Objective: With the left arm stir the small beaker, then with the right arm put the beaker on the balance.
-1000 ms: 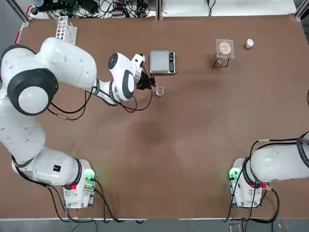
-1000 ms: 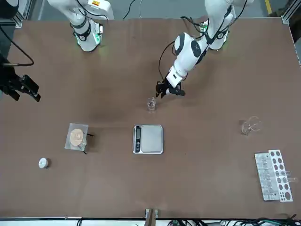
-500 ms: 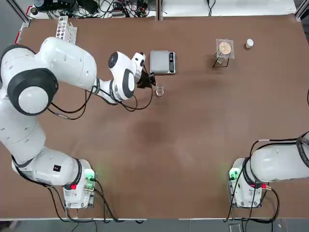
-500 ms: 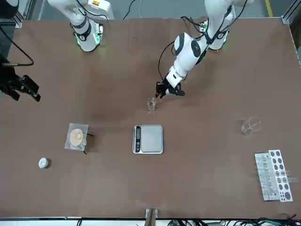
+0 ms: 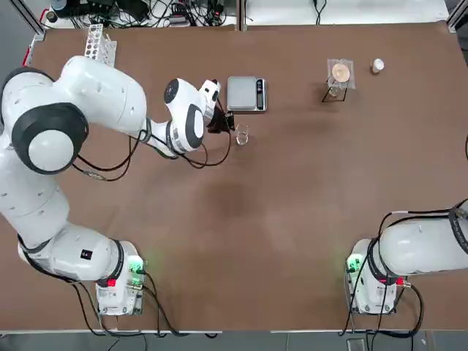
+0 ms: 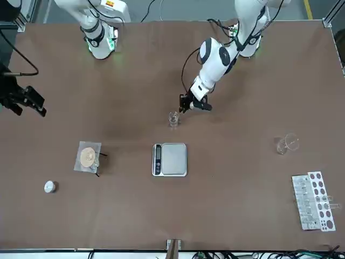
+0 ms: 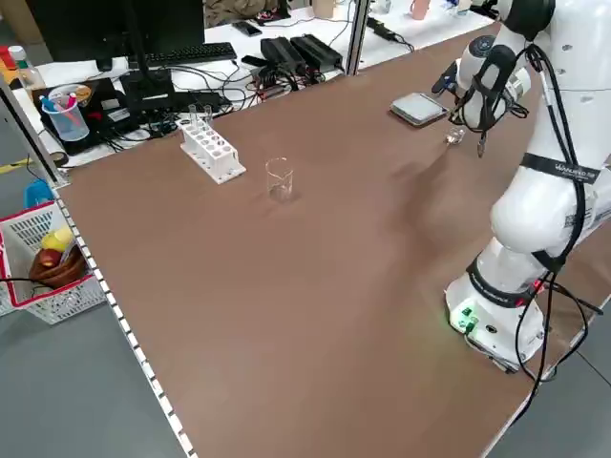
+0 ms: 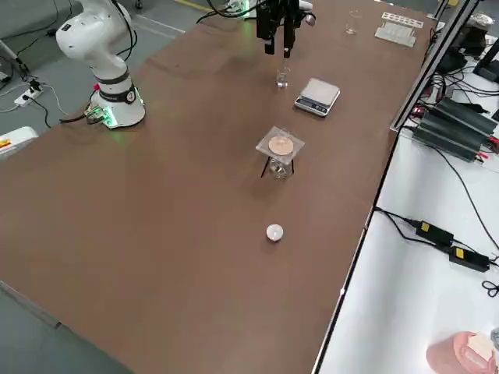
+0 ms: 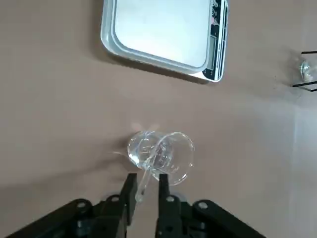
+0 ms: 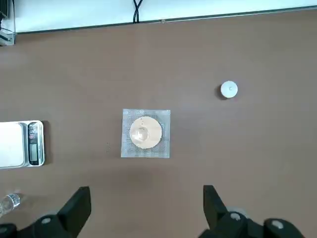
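Note:
The small beaker stands on the brown table just in front of the balance, a flat grey scale with a silver pan. A thin glass rod leans in the beaker. My left gripper hovers above the beaker. Its fingers are drawn in narrowly on either side of the rod, with a slim gap still showing beside it. My right gripper is wide open and holds nothing, high above the table's far right near the orange-disc stand.
A stand with a round orange disc and a small white cap sit at the far right. A test-tube rack and a larger glass beaker stand at the far left. The right arm's base is at the near right.
The left gripper's fingers have drawn closer together around the rod. The arm has barely shifted, and the beaker and right arm have stayed put.

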